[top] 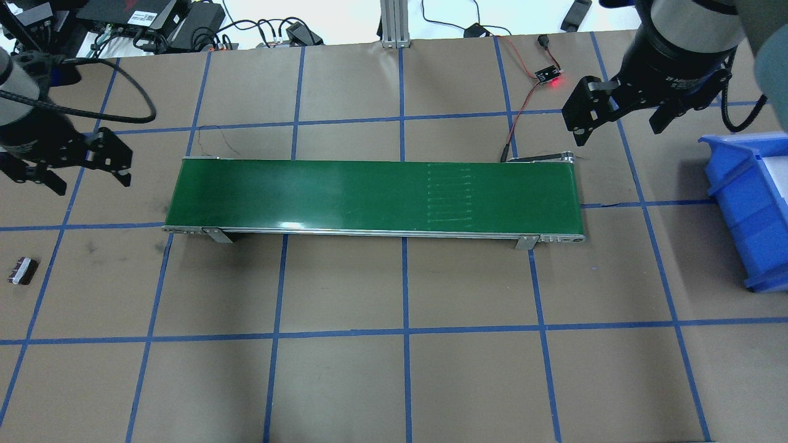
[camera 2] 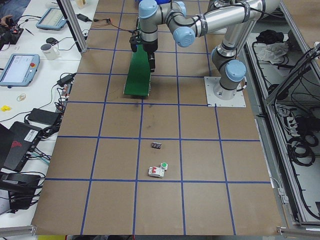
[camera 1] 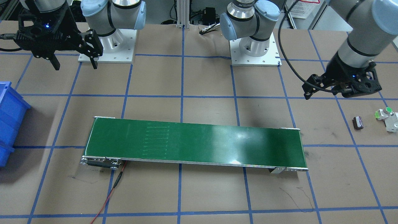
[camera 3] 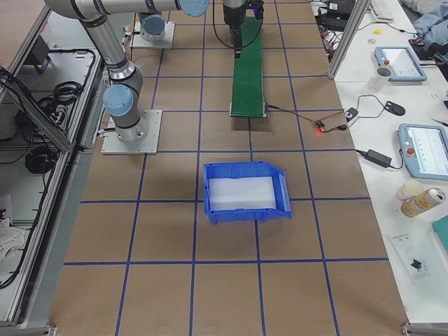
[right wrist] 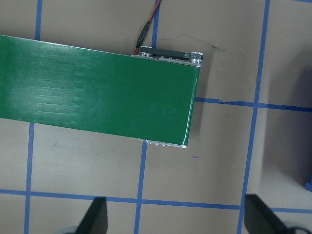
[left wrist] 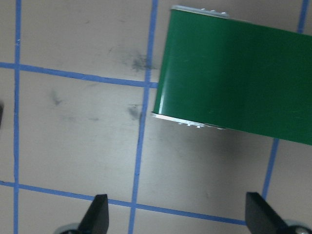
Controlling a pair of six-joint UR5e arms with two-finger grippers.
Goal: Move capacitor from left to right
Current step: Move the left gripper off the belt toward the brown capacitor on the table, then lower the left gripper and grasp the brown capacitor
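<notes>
The capacitor [camera 1: 358, 122], a small dark stubby cylinder, lies on the brown table on the robot's left side; it also shows in the overhead view [top: 23, 271] and the left side view [camera 2: 157, 145]. My left gripper [camera 1: 325, 91] [top: 92, 183] is open and empty. It hovers above the table between the capacitor and the left end of the green conveyor belt [top: 369, 194], apart from both. My right gripper [camera 1: 76, 66] [top: 615, 132] is open and empty, above the belt's right end. The left wrist view [left wrist: 178, 217] shows only table and belt end between the fingers.
A white-grey block with a green round button [camera 1: 387, 118] lies close beside the capacitor. A blue bin [top: 748, 209] stands at the table's right end. A red-black wire [top: 523, 101] runs to the belt's far right corner. Blue tape lines grid the table.
</notes>
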